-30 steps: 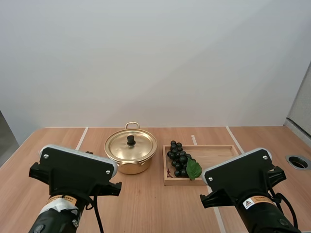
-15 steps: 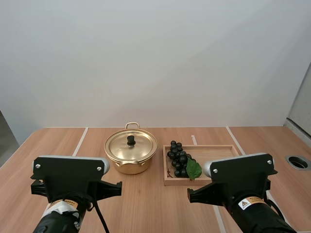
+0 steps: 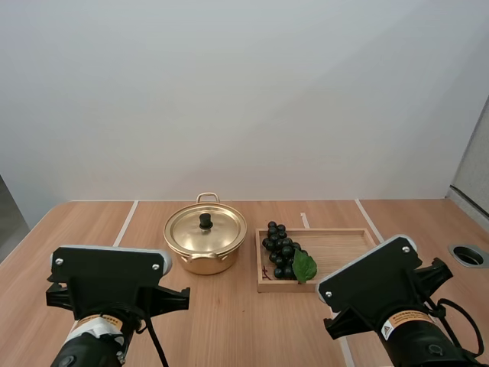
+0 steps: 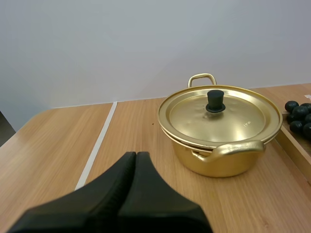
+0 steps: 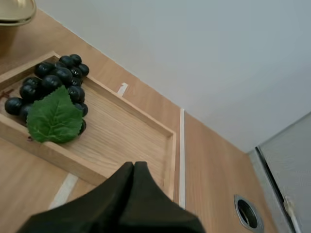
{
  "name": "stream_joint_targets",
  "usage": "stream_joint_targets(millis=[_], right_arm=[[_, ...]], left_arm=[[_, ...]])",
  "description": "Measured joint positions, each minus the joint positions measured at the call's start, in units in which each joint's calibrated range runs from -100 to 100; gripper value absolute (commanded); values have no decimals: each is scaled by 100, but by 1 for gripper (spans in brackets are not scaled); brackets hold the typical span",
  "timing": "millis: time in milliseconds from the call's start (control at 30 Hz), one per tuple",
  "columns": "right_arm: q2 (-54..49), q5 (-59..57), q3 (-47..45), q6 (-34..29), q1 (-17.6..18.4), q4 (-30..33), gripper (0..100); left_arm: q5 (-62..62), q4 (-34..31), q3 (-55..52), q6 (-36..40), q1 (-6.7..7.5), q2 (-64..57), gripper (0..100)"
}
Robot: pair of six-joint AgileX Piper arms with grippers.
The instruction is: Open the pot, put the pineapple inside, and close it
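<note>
A gold pot (image 3: 205,245) (image 4: 221,131) stands mid-table with its lid (image 3: 205,227) (image 4: 219,114) on; the lid has a black knob (image 4: 215,101). Right of it, a wooden tray (image 3: 344,248) (image 5: 131,131) holds at its left end a bunch of dark grapes (image 3: 281,251) (image 5: 53,85) with a green leaf (image 5: 55,117). No pineapple is in view. My left gripper (image 4: 135,158) is shut on nothing, near the front edge, short of the pot. My right gripper (image 5: 134,167) is shut on nothing, over the tray's near rim.
White tape lines (image 3: 127,218) cross the wooden table. A round metal hole (image 3: 469,255) (image 5: 247,212) sits in the tabletop at the far right. Bare table lies in front of the pot and left of it.
The right arm's wrist has rolled, tilting its housing up to the right. The left arm dropped a little a second ago and has since held still. Pot, tray and grapes have not moved.
</note>
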State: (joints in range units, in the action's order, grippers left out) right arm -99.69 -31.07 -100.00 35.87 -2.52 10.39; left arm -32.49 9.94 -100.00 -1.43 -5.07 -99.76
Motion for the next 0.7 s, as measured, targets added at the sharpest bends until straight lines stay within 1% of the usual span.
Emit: stream_joint_targets(millis=[133, 167, 200, 233, 267, 333, 367, 467, 700], right_arm=[[0, 121, 0, -44, -11, 79, 0], [0, 118, 0, -149, -11, 67, 0], [0, -131, 0, -719, 16, -113, 0], [0, -179, 0, -976, 71, -138, 0], [0, -225, 0, -1411, 129, -174, 0], [0, -245, 0, -1882, 166, -186, 0], [0, -245, 0, -2016, 176, -186, 0], [0, -260, 0, -2283, 183, -186, 0], [0, -376, 0, -2347, 144, -186, 0]], left_arm=[[0, -62, 0, 0, 18, 0, 0], [23, -87, 0, 0, 8, 0, 0], [23, -87, 0, 0, -27, 0, 0], [44, -97, 0, 0, -57, 0, 0], [44, -106, 0, 0, -71, 0, 0], [44, -119, 0, 0, -110, 0, 0], [44, -119, 0, 0, -130, 0, 0], [44, -119, 0, 0, -156, 0, 0], [44, -119, 0, 10, -156, 0, 0]])
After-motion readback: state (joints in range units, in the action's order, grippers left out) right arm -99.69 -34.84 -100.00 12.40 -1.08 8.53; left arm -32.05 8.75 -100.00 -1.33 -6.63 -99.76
